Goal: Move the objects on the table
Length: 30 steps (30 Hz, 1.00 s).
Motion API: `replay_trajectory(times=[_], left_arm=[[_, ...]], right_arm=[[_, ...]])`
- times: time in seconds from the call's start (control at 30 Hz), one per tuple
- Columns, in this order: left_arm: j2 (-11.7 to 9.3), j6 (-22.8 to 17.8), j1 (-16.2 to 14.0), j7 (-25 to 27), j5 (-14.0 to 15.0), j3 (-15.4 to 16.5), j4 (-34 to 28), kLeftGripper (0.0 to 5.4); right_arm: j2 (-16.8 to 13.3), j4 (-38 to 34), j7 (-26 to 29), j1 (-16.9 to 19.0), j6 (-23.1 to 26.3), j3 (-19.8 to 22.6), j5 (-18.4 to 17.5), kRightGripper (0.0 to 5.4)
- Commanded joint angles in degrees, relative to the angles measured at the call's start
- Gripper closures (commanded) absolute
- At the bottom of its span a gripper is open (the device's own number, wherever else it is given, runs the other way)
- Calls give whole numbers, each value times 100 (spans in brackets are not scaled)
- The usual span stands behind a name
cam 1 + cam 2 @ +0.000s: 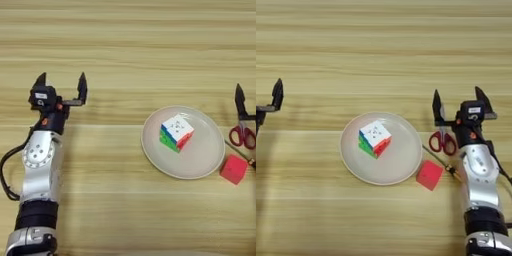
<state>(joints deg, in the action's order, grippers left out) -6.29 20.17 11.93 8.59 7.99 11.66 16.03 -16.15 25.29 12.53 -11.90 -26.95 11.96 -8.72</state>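
Observation:
The puzzle cube (176,132) lies in the middle of a round off-white plate (202,161), white face up. To the plate's right, the red handles of the scissors (442,141) show on the table (125,50); the blades run up behind my right gripper and are mostly hidden. That right gripper (458,104) hovers well above the scissors, open, with nothing between its fingers. Far to the left of the plate, my left gripper (61,85) is open too and holds nothing.
A small red block (429,175) sits by the plate's lower right rim. A thin rod (438,159) lies slanted between the block and the scissors. Bare wood stretches across the back and between the left arm and the plate.

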Motion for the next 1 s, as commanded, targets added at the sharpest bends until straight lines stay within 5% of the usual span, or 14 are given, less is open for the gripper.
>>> replay_trajectory(times=[0.03,0.13,0.33,0.53,0.73,1.0], left_arm=[[150,32,84,-327,-110,-38,-33,4],[199,21,62,-412,-159,-116,-93,4],[241,32,43,-477,-234,-264,-156,4],[215,163,35,-463,-383,-398,-117,4],[209,209,31,-428,-366,-433,-102,4],[217,247,30,-391,-348,-463,-76,4]], right_arm=[[-109,-618,371,314,750,76,-490,0],[-215,-1085,363,500,1430,63,-536,0],[-346,-2444,207,1042,3654,-38,-723,0],[-247,-2947,96,1330,5029,-318,-669,0],[-235,-2977,-21,1337,5506,-567,-389,0],[-142,-2507,-333,1170,5407,-513,-36,0]])
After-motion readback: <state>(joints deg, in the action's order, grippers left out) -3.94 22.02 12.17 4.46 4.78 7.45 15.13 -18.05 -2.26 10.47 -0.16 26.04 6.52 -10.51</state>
